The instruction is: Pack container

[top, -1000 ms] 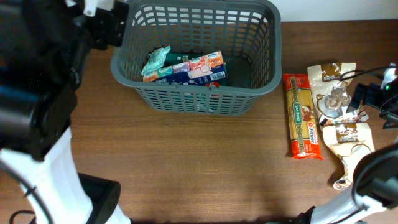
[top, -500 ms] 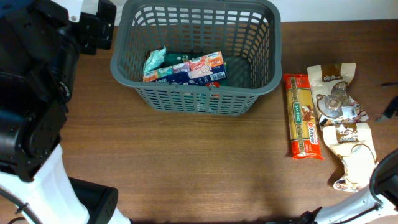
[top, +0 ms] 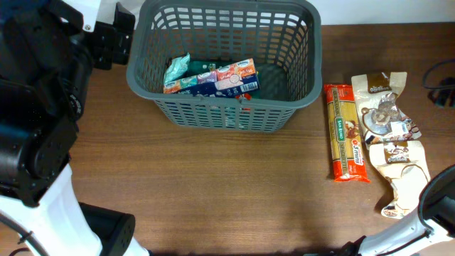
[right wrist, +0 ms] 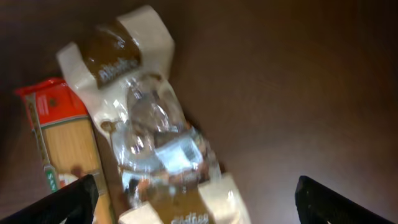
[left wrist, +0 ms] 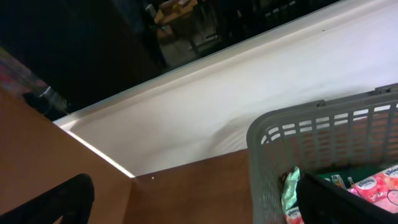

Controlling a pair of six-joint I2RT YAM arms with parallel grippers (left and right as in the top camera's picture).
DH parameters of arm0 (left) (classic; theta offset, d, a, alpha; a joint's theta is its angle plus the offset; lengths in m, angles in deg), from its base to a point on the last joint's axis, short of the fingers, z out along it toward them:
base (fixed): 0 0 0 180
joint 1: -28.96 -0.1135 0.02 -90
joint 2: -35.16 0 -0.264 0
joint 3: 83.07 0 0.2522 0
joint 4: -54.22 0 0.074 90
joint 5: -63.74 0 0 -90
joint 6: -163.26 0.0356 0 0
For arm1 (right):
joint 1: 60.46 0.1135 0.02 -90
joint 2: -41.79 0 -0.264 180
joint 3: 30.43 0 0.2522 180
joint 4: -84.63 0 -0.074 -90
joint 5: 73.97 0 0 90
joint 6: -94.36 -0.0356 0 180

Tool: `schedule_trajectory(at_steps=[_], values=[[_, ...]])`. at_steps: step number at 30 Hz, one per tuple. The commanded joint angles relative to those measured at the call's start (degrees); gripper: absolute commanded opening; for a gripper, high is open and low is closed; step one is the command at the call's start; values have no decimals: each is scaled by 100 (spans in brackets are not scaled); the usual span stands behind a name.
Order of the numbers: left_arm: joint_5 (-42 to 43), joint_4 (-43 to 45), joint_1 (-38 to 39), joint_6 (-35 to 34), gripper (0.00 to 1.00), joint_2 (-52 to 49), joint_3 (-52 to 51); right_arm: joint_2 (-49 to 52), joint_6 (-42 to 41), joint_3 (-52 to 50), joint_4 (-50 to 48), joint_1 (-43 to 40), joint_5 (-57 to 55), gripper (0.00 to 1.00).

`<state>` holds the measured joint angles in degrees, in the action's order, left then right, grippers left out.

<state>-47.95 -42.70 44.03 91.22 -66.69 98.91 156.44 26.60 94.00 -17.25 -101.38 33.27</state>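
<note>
The container (top: 227, 114), a dark grey slotted basket, stands at the back middle of the table. Inside it lie a teal-and-white packet (top: 178, 67) and a pink-and-blue pack (top: 222, 78). My left gripper (left wrist: 199, 208) is open and empty over the table just left of the basket's corner (left wrist: 311, 134). My right gripper (right wrist: 199, 205) is open and empty, high above a cream-and-brown clear-window packet (right wrist: 146, 124) with a pasta packet (right wrist: 62, 143) beside it.
Right of the basket the pasta packet (top: 346, 131) lies lengthwise, with two cream-and-brown packets (top: 384, 107) (top: 402, 167) beside it. My left arm (top: 43, 107) fills the left side. A white wall (left wrist: 249, 106) borders the table's back edge.
My right gripper has pulled away from the packets and gone to the right edge of the overhead view. My left gripper has hardly moved.
</note>
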Motion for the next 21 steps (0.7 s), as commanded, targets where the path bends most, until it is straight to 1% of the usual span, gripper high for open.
schedule_trajectory(at_steps=[1,2,7,9,11,16,21], values=[[-20,-2,-24,-79,99,13,31,-70,1019,13,-50,365,184,99],[-20,-2,-24,-81,99,13,31,-55,1292,11,-28,555,177,99],[-20,0,-24,-79,99,7,31,68,1810,-85,271,844,142,99],[-24,0,-24,-76,99,-2,31,81,1921,-267,297,868,98,99],[-44,2,-24,-74,99,-11,31,81,2072,-684,286,859,-96,99],[-341,0,-24,-13,99,-37,31,79,2103,-1471,61,852,-651,99],[-387,20,-24,-13,99,-83,31,-17,2103,-2260,-179,905,-1296,99]])
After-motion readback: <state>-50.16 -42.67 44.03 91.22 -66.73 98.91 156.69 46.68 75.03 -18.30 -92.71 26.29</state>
